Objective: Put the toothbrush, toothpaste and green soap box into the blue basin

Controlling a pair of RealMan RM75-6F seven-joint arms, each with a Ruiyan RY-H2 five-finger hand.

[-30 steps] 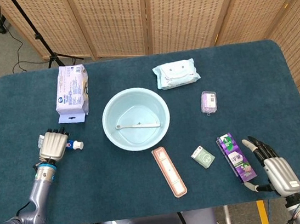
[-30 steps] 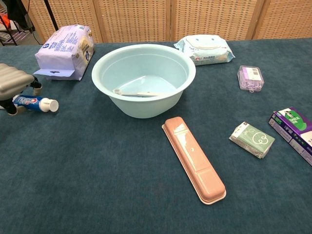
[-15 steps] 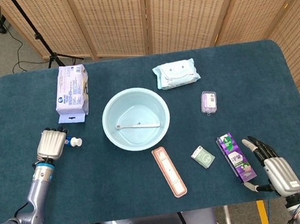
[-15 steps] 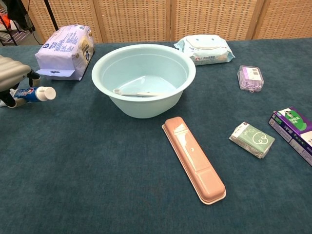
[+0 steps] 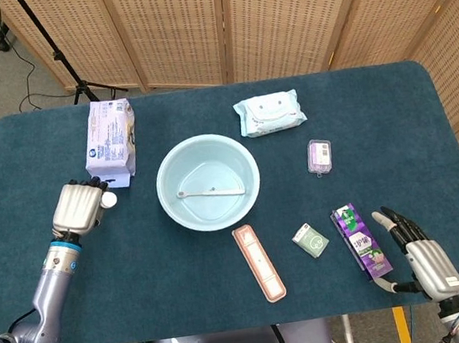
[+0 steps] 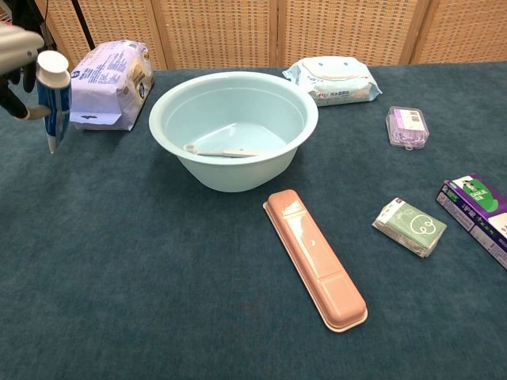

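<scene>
You have one blue basin (image 5: 208, 182) with one toothbrush (image 5: 212, 192) inside. Left of it, your left hand (image 5: 77, 208) grips one blue, white-capped toothpaste (image 6: 54, 99) upright above the desk (image 5: 391, 116). One green soap box (image 5: 311, 241) lies right of the basin; your right hand (image 5: 420, 256) rests beyond, fingers spread, holding nothing.

No legible text anywhere (print on the purple box (image 6: 478, 207) too small to read).
</scene>
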